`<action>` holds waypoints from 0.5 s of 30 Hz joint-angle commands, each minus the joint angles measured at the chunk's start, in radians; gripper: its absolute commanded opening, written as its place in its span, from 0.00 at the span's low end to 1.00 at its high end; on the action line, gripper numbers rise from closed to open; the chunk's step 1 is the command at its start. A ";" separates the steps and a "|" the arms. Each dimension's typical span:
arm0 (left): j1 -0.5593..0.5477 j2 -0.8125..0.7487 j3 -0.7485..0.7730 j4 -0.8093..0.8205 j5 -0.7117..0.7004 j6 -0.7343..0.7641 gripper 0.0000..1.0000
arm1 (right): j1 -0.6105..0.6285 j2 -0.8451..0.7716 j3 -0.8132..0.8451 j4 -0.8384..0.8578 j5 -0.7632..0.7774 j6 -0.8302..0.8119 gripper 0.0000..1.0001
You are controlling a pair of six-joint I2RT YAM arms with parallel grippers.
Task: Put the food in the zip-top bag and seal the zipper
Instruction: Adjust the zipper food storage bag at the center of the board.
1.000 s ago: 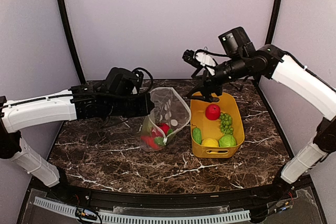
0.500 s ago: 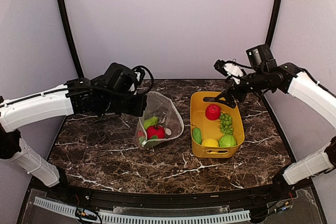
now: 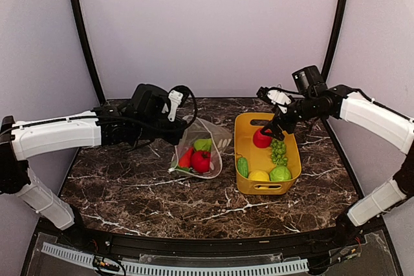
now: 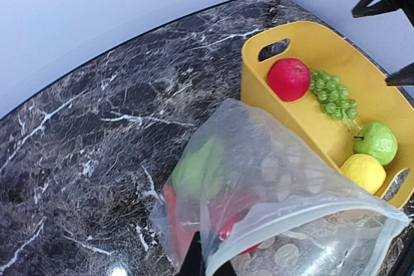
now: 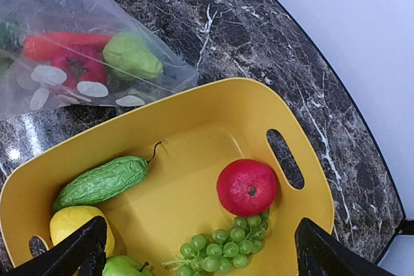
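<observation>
The zip-top bag (image 3: 206, 148), clear with white dots, hangs from my left gripper above the table with a red fruit, a red pepper and a green piece inside. My left gripper (image 3: 179, 134) is shut on its mouth edge; in the left wrist view the fingers (image 4: 194, 264) pinch the bag (image 4: 272, 172) beside the whitish zipper (image 4: 310, 214). My right gripper (image 3: 274, 125) is open and empty over the yellow bin, just above the red apple (image 5: 246, 187). Below the open gripper (image 5: 202, 240) lie green grapes (image 5: 226, 247), a bumpy green cucumber (image 5: 101, 181), a lemon (image 5: 72, 223) and a green apple (image 5: 123, 267).
The yellow bin (image 3: 292, 153) stands right of the bag, almost touching it, with handle slots at its ends. The dark marble table (image 3: 129, 185) is ringed by grey walls and black corner posts. The bag also shows in the right wrist view (image 5: 77, 63).
My right gripper has shifted to the right over the bin and come down toward the red apple. The bag has sunk and tilted lower in my left gripper.
</observation>
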 commanded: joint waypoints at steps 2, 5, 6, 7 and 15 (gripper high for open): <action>0.082 -0.085 -0.115 0.127 0.063 -0.081 0.01 | -0.012 0.068 0.041 0.017 0.000 -0.033 0.96; 0.083 -0.105 -0.119 0.132 0.059 -0.081 0.01 | -0.016 0.121 0.056 0.010 0.014 -0.043 0.86; 0.083 -0.111 -0.116 0.128 0.064 -0.080 0.01 | -0.016 0.136 0.059 0.010 0.024 -0.045 0.84; 0.083 -0.114 -0.112 0.119 0.066 -0.080 0.01 | -0.018 0.157 0.063 0.010 0.034 -0.047 0.82; 0.083 -0.112 -0.047 0.015 0.086 -0.038 0.01 | -0.030 0.281 0.156 0.004 0.112 -0.044 0.74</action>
